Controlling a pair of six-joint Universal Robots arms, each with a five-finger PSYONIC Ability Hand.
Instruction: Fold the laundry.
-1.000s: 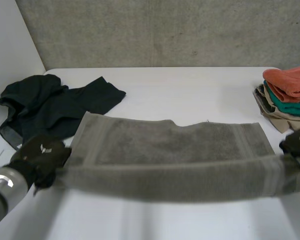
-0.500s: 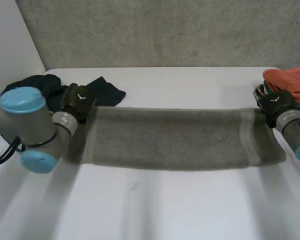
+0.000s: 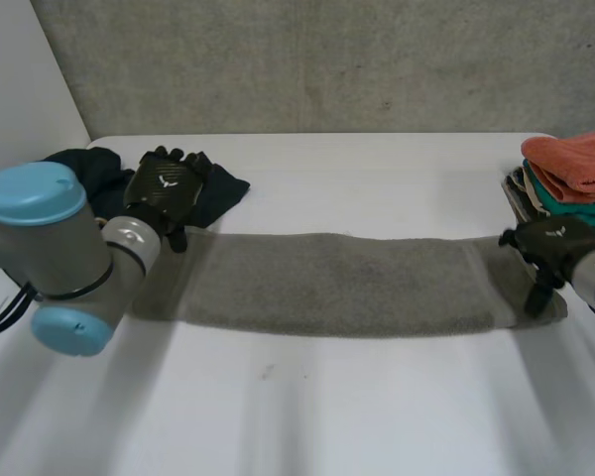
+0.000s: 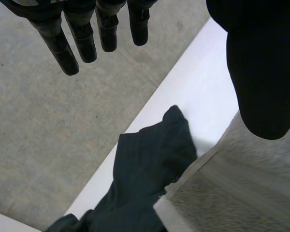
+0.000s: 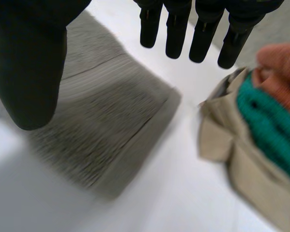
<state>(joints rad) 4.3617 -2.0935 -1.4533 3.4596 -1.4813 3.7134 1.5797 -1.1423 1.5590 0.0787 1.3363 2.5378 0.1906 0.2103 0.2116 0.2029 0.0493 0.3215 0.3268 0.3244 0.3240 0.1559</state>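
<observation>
Released towel [image 3: 337, 285] lies folded; left hand [image 3: 169, 184], right hand [image 3: 549, 244] fingers wide, empty; dark garment [image 3: 228, 188] half hidden.

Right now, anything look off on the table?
Nothing is spilled or damaged. The black garment lies crumpled at the far left, and a corner of the towel meets its edge, possibly overlapping it. The left hand and right hand are open at the towel's ends.
</observation>
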